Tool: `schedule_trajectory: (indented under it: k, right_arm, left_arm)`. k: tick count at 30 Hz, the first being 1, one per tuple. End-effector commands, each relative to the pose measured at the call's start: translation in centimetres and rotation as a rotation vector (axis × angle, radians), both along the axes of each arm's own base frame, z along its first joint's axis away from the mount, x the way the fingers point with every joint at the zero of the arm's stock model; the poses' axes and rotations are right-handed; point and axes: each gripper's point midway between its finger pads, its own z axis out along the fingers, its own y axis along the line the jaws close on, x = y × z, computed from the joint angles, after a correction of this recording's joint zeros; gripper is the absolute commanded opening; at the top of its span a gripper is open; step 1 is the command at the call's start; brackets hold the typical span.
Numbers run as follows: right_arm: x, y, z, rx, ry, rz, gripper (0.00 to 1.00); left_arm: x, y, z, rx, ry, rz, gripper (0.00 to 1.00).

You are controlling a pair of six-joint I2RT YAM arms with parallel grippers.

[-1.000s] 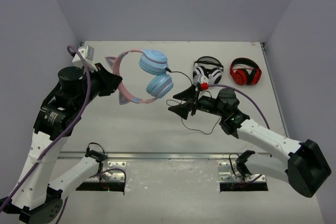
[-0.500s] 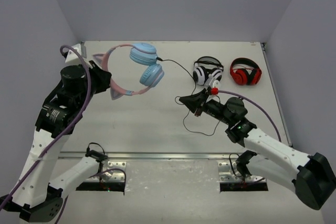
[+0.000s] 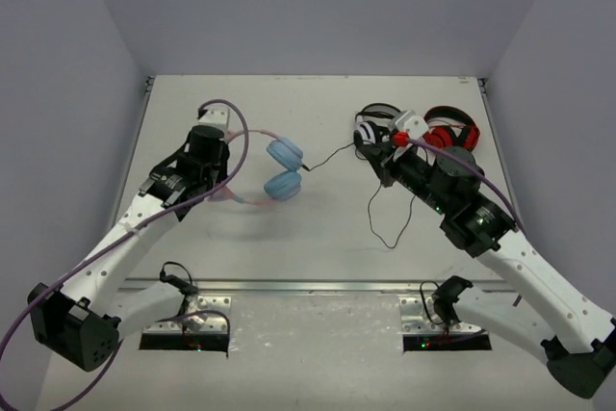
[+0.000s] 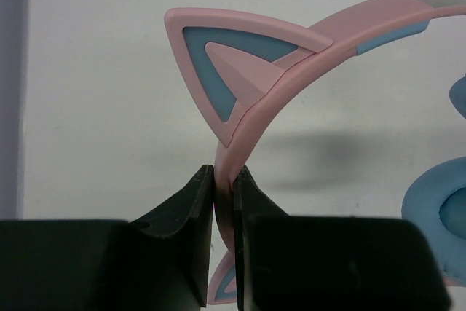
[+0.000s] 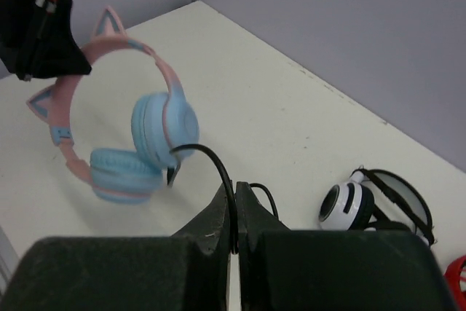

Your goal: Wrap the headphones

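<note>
The headphones (image 3: 285, 169) have a pink cat-ear headband (image 4: 306, 49) and light blue ear cups (image 5: 155, 132). They hang above the middle left of the table. My left gripper (image 3: 224, 172) is shut on the headband just below one cat ear (image 4: 224, 71). A thin black cable (image 3: 332, 153) runs from one ear cup to my right gripper (image 3: 367, 148), which is shut on it. In the right wrist view the cable (image 5: 218, 163) arches into the closed jaws of the right gripper (image 5: 234, 193). The rest of the cable droops in a loop (image 3: 390, 238) onto the table.
White-and-black headphones (image 3: 372, 119) and red-and-black headphones (image 3: 456, 129) lie at the far right, partly behind my right wrist. The white pair (image 5: 357, 205) sits just right of the right gripper's fingers. A metal rail (image 3: 308, 286) runs along the table's near edge.
The right gripper has gone from open to shut on the cable and pulled it back and right. The left arm carried the headphones down and towards the middle.
</note>
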Motion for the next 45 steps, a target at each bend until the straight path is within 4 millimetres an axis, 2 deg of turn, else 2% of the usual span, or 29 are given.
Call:
schedule_trajectory:
  k: [1,2,3,5,6,9,11,12,15,18,21,23,24,25,27,29,32,33,35,36,39,42,45]
  right_arm:
    - [-0.7,1.7,-0.1,-0.177,0.033,0.147,0.01]
    - [-0.6,2.5,-1.7,-0.220,0.085,0.188,0.01]
    - [-0.3,2.6,-2.0,-0.246,0.083,0.194,0.01]
    - [0.2,3.1,-2.8,-0.271,0.084,0.200,0.01]
    - [0.5,3.2,-3.0,-0.278,0.082,0.200,0.01]
    - [0.5,4.0,-3.9,-0.281,0.105,0.231,0.01]
    - [0.6,4.5,-4.4,-0.276,0.115,0.242,0.01]
    - [0.7,4.8,-4.9,-0.277,0.126,0.248,0.01]
    - [1.2,5.3,-5.8,-0.288,0.147,0.233,0.01]
    - [2.2,5.0,-6.5,-0.287,0.160,0.168,0.01]
    - [3.5,4.6,-7.7,-0.297,0.205,0.088,0.01]
    - [4.2,4.9,-8.7,-0.321,0.269,0.067,0.01]
    - [4.5,5.2,-8.2,-0.316,0.278,0.065,0.01]
    - [4.6,5.4,-9.2,-0.333,0.315,0.064,0.01]
    - [4.7,5.7,-9.4,-0.327,0.333,0.063,0.01]
    - [4.7,5.9,-9.4,-0.296,0.353,0.053,0.01]
    - [4.1,6.6,-9.8,-0.277,0.377,0.099,0.01]
    - [3.7,6.8,-10.2,-0.276,0.390,0.120,0.01]
    - [3.0,7.5,-9.7,-0.237,0.375,0.167,0.01]
    - [1.9,8.1,-10.3,-0.218,0.391,0.228,0.01]
    - [0.7,9.5,-8.8,-0.136,0.336,0.338,0.01]
    - [-0.2,10.4,-7.7,-0.082,0.327,0.402,0.01]
    - [-1.1,11.5,-5.5,-0.001,0.273,0.484,0.04]
  left_arm:
    - [0.9,-6.7,3.1,-0.078,-0.153,-0.282,0.00]
    - [0.6,-7.9,2.2,-0.065,-0.126,-0.331,0.00]
    - [-0.3,-10.1,1.7,-0.072,-0.103,-0.412,0.00]
    - [-1.4,-12.3,0.3,-0.050,-0.048,-0.517,0.00]
    - [-2.8,-14.7,-0.1,-0.071,-0.025,-0.623,0.00]
    - [-5.7,-18.5,-1.3,-0.117,0.035,-0.812,0.00]
    - [-6.9,-19.8,-2.1,-0.131,0.079,-0.881,0.00]
    - [-8.1,-21.0,-2.4,-0.148,0.106,-0.946,0.00]
    - [-10.1,-22.8,-2.4,-0.167,0.136,-1.045,0.00]
    - [-11.1,-23.1,-1.5,-0.189,0.106,-1.082,0.00]
    - [-12.1,-23.4,0.3,-0.240,0.056,-1.139,0.00]
    - [-12.7,-23.6,1.5,-0.269,0.027,-1.169,0.00]
    - [-12.9,-23.7,1.8,-0.277,0.020,-1.177,0.00]
    - [-13.0,-23.7,2.2,-0.284,0.013,-1.183,0.00]
    - [-13.0,-23.6,2.6,-0.289,-0.006,-1.184,0.00]
    - [-12.8,-23.4,2.9,-0.282,-0.024,-1.165,0.00]
    - [-12.1,-22.8,4.6,-0.288,-0.103,-1.123,0.00]
    - [-11.9,-22.5,5.8,-0.301,-0.153,-1.106,0.00]
    - [-11.3,-21.8,7.6,-0.316,-0.223,-1.047,0.00]
    - [-11.3,-21.5,8.5,-0.330,-0.256,-1.035,0.00]
    - [-12.1,-20.5,12.8,-0.426,-0.385,-1.015,0.00]
    - [-12.5,-20.0,14.9,-0.473,-0.446,-1.005,0.00]
    - [-12.8,-19.9,16.3,-0.518,-0.480,-0.999,0.00]
